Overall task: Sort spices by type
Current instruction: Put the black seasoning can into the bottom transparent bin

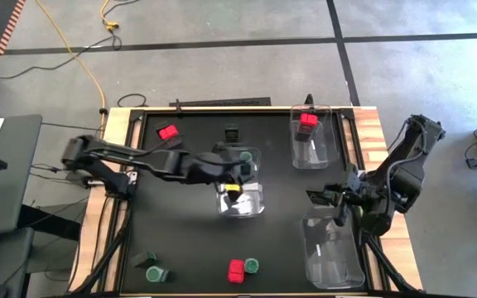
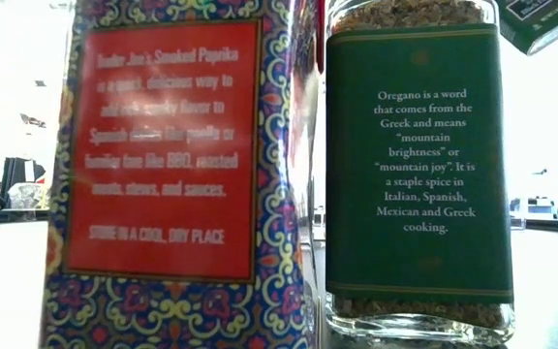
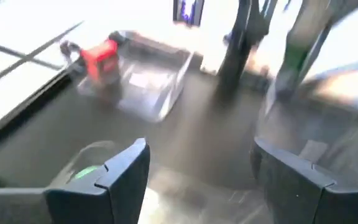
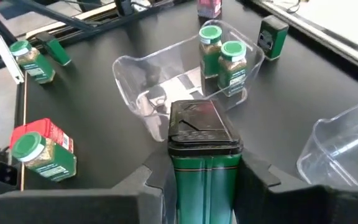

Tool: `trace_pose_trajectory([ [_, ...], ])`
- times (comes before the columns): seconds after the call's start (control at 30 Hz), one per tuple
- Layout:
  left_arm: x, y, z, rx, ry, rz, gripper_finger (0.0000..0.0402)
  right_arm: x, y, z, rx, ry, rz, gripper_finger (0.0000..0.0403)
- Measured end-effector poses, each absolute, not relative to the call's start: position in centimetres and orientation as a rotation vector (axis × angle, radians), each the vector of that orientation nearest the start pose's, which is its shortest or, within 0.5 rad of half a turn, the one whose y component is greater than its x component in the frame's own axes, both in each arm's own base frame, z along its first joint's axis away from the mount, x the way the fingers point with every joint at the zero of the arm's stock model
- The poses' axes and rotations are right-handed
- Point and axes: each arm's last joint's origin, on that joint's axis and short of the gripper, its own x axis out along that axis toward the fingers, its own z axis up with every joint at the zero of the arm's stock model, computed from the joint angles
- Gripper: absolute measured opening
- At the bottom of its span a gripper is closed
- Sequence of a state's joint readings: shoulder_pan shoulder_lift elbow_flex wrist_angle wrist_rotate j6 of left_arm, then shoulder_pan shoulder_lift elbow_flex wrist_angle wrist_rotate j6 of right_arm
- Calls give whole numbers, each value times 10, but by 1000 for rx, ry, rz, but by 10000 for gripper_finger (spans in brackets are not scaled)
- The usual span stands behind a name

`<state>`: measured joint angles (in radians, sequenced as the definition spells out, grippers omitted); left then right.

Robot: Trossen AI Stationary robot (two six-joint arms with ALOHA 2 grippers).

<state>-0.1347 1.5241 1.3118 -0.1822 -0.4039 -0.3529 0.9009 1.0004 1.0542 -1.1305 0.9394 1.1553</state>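
Paprika box (image 2: 177,174): beside oregano jar (image 2: 415,174) (both against the lens)
Right gripper (image 4: 204,177): clamped on dark green tin (image 4: 202,152)
Left gripper (image 3: 201,177): fingers apart, over middle bin (image 1: 240,197)

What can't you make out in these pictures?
- Low view: the paprika box and oregano jar hide most of the table.
- High view: the left arm covers part of the middle bin; labels are too small.
- Left wrist view: blurred; a finger of the left gripper hides most of a green-topped jar.
- Right wrist view: the right gripper's tin hides the table beneath.
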Motion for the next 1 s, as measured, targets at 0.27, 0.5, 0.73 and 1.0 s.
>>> trace_pose_trajectory([
  [0.27,333,-33,313,-485,138,322,265,117,107,326,204,429,-428,133],
  [0.5,350,-32,302,-545,77,288,265,127,106,332,219,337,-471,133],
  [0.73,364,-38,318,-278,-175,77,265,147,106,345,203,264,-462,134],
  [1.0,363,-43,321,-152,-206,40,265,166,104,364,173,181,-408,134],
])
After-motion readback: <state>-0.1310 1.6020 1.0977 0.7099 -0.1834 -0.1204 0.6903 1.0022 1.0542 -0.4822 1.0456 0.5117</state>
